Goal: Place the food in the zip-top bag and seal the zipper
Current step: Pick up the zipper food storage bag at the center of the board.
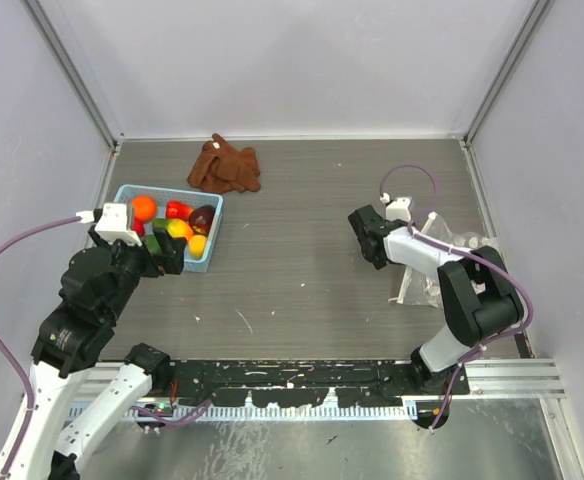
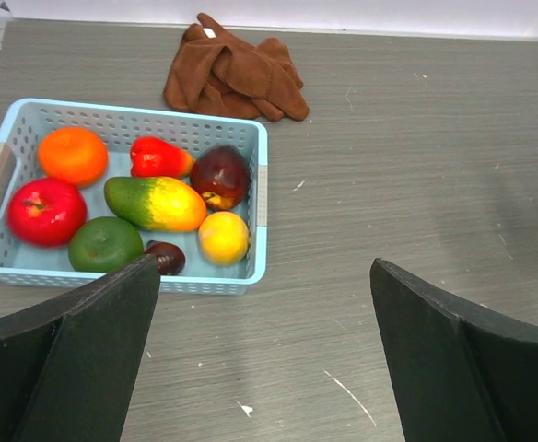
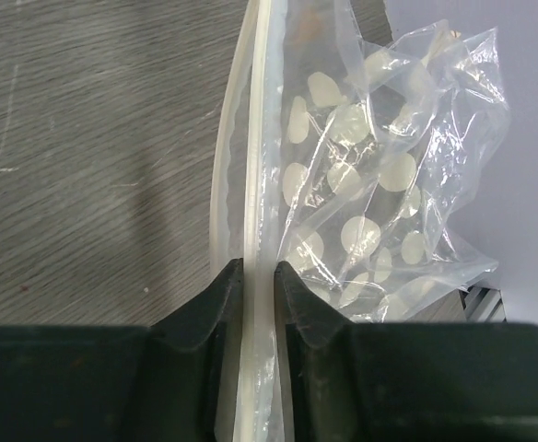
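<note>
The toy food (image 1: 177,226) lies in the light-blue basket (image 1: 210,255) at the left. The left wrist view shows it too: an orange (image 2: 73,155), a red apple (image 2: 46,211), a green-yellow mango (image 2: 155,203), a dark purple fruit (image 2: 220,176) and others. My left gripper (image 2: 264,350) is open and empty, hovering just beside the basket's near right corner. The clear dotted zip-top bag (image 3: 380,175) lies crumpled at the right (image 1: 434,283). My right gripper (image 3: 258,276) is shut on the bag's pale zipper strip (image 3: 255,157).
A brown cloth (image 1: 226,166) lies at the back behind the basket. Grey walls close the table on three sides. A black rail (image 1: 302,382) runs along the near edge.
</note>
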